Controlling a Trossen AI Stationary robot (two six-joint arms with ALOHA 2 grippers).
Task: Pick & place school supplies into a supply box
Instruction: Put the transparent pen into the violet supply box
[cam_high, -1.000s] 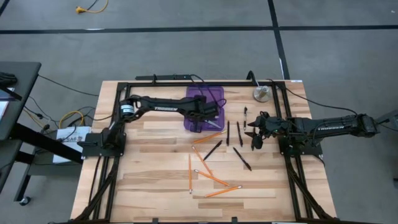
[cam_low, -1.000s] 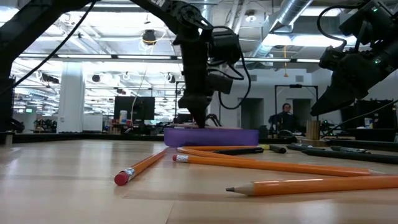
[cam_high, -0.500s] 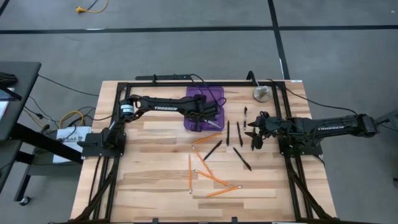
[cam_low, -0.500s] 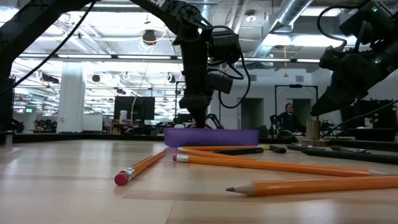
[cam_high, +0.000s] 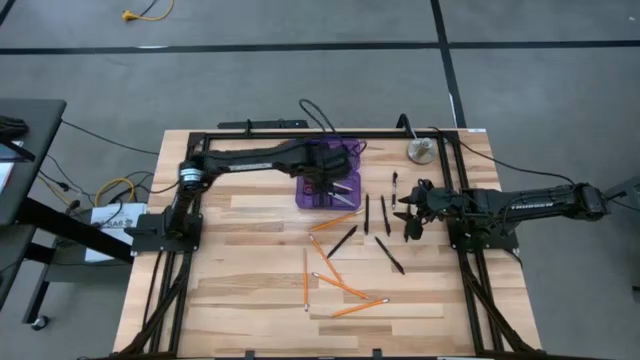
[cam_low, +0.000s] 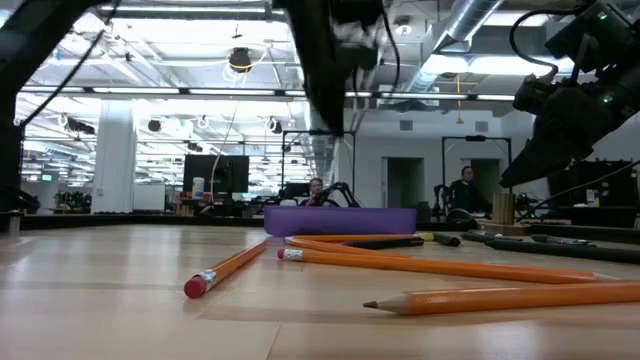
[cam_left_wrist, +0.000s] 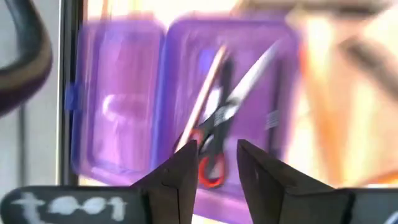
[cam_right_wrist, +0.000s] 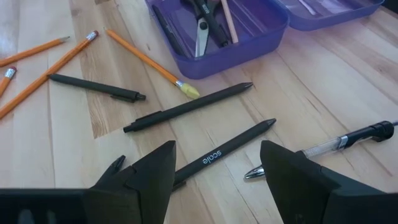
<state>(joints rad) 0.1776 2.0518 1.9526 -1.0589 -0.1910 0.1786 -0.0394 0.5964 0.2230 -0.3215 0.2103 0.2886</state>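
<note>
- Dark fingers of the left tool (cam_left_wrist: 212, 171) stand a narrow gap apart with nothing between them, hanging above the purple supply box (cam_high: 328, 175) at the far middle of the worktop (cam_high: 240, 290).
- Directly under that tool, inside the box tray, lie the red-handled scissors (cam_left_wrist: 217, 146) and a pale wooden pencil (cam_left_wrist: 205, 99), both running along the tray's length; the hinged lid lies flat open beside the tray.
- The right tool (cam_right_wrist: 214, 174) is spread wide and empty, hovering low over the worktop's right side.
- Just ahead of the right tool lie two slim black pens (cam_right_wrist: 189, 107), roughly side by side, and a clear-barrelled pen (cam_right_wrist: 323, 148) near them, their long axes running roughly across the line of its fingers, towards the box.
- Orange pencils (cam_high: 335, 285) are scattered in the middle and near part of the worktop, one with its eraser end (cam_right_wrist: 188, 91) close to the box wall.
- My reading: the black pens are much nearer the right arm, which already looks down on them, so the next pick is most likely its job; the left arm is better placed for the orange pencils just beside the box.
</note>
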